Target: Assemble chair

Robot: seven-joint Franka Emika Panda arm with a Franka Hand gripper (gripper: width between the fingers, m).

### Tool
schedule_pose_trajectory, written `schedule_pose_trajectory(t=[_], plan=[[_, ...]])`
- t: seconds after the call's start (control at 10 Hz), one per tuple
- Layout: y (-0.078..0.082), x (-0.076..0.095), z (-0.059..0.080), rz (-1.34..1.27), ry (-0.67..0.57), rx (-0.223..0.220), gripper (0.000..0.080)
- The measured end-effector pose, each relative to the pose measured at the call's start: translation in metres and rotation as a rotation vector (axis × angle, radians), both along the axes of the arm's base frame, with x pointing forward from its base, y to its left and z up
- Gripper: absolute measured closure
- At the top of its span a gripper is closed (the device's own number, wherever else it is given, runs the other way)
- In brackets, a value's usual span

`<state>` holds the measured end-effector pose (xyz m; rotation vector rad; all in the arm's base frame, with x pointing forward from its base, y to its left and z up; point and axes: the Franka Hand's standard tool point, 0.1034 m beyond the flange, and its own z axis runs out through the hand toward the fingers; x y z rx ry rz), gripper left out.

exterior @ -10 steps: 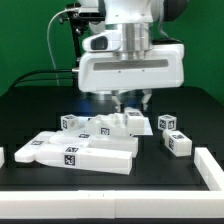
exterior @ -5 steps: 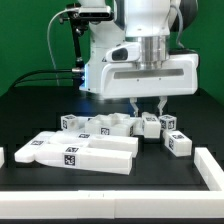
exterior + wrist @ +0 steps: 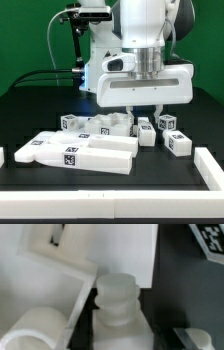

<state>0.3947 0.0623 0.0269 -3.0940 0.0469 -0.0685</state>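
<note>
Several white chair parts with marker tags lie on the black table. Two long flat parts (image 3: 75,152) lie at the front of the exterior view's left. A lumpy part (image 3: 108,126) lies in the middle. Small tagged blocks sit around it (image 3: 68,122), (image 3: 168,122), (image 3: 180,143). My gripper (image 3: 146,113) hangs low with a small white piece (image 3: 147,131). In the wrist view that rounded piece (image 3: 116,303) stands between my fingers (image 3: 38,331) with dark finger pads on both sides. The jaws are closed on it.
A low white rail (image 3: 110,186) runs along the table's front edge and up the exterior view's right side (image 3: 210,165). A green wall stands behind. Cables and the arm's base (image 3: 85,40) are at the back.
My gripper has moved toward the exterior view's right, then come down lower with the small white piece. The flat parts have not moved.
</note>
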Motion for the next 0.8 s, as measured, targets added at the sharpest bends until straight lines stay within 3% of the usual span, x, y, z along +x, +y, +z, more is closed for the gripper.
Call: schedule_pose_trajectory(t=[0.1,0.3,0.5,0.6,0.8], plan=[[0.0,0.0,0.0,0.0,0.0,0.0,0.0517],[-0.004,0.003,0.012,0.007,0.034,0.0,0.02],[-0.014,0.013,0.035,0.029,0.124,0.008,0.0162],[-0.025,0.031,0.044,0.059,0.106,0.011,0.0152],[-0.049,0.046,0.052,0.193,0.212,0.046,0.0151]])
